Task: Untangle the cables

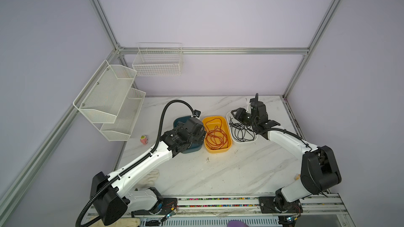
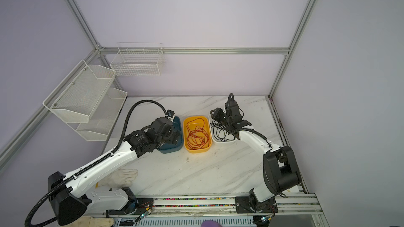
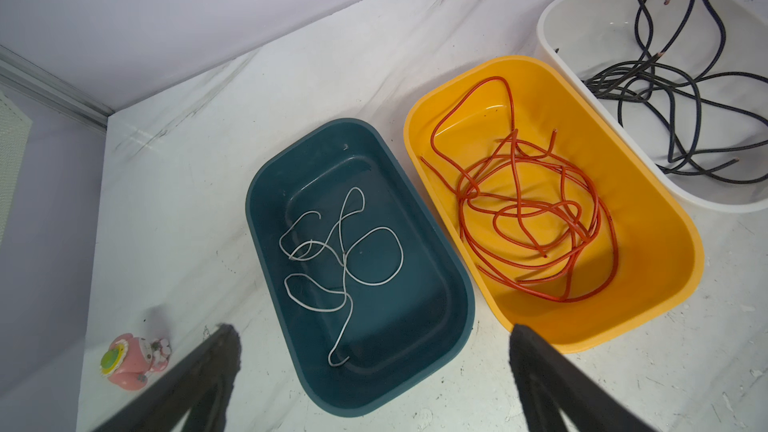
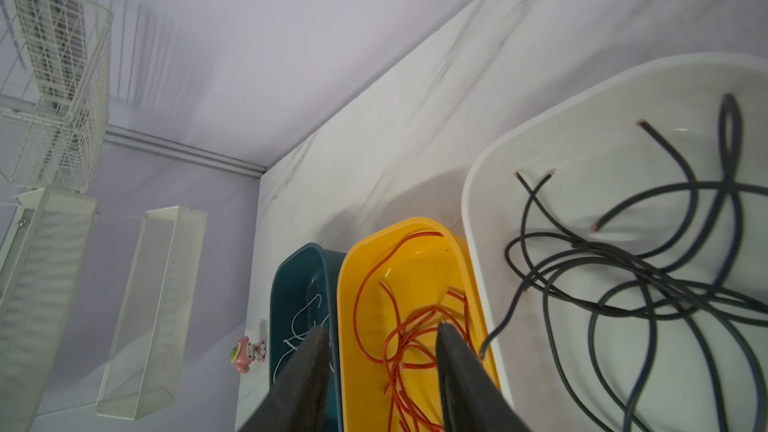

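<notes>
1. Nearest the camera, a pale work glove (image 1: 152, 175) lies on the marble tabletop (image 1: 218, 171), partly under the left arm.
2. The left gripper (image 3: 372, 328) hangs above the teal tub (image 3: 266, 209), jaws spread wide and holding nothing.
3. Three tubs stand in a row mid-table, close beside one another: the teal one on the left, the yellow tub (image 3: 648, 284) in the middle and the white tub (image 3: 582, 14) on the right.
4. Each tub holds a single colour. The white cable (image 3: 345, 251) loops loosely on the teal floor and the orange cable (image 3: 536, 209) lies coiled in the yellow tub. The black cable (image 3: 665, 89) sprawls in the white tub, one end reaching its rim beside the yellow tub.
5. The right gripper (image 4: 381, 328) hovers over the far end of the white tub, jaws partly parted and gripping nothing.
6. A small pink toy (image 1: 143, 139) sits on the table left of the tubs, well apart from them.
7. Farthest back, a white mesh shelf (image 1: 105, 99) hangs on the left wall and a wire basket (image 1: 157, 62) on the rear wall.
</notes>
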You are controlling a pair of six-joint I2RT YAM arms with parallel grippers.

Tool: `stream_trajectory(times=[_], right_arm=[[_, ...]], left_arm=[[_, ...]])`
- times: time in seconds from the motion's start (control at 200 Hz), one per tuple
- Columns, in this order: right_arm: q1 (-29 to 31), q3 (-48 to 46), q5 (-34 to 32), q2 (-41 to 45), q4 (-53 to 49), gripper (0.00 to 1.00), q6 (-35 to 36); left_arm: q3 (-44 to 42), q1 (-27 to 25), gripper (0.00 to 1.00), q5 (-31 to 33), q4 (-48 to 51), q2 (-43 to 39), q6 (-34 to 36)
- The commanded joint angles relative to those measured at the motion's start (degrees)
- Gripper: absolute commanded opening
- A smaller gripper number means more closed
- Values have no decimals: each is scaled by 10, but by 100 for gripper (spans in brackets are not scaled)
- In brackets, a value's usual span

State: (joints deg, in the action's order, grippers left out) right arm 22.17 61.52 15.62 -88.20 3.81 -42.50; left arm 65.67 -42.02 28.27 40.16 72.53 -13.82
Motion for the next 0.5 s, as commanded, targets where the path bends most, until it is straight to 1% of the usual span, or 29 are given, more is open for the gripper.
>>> stream_trajectory(times=[0.0,0.135,0.305,0.39,0.495], right_arm=[[15,7,-21,3,-28,45,40],[32,21,-65,25,-63,46,94],[35,5,-123,92,-78,50,153],[35,-5,-134,133,-84,52,168],[36,-7,-151,167,-103,58,195]], left_arm=[[-1,3,100,3,0,-3,10],[-1,3,100,11,0,-5,8],[-2,3,100,28,-1,-17,-7],[-13,3,100,39,-10,-36,-13],[-45,3,100,49,-48,-77,-7]])
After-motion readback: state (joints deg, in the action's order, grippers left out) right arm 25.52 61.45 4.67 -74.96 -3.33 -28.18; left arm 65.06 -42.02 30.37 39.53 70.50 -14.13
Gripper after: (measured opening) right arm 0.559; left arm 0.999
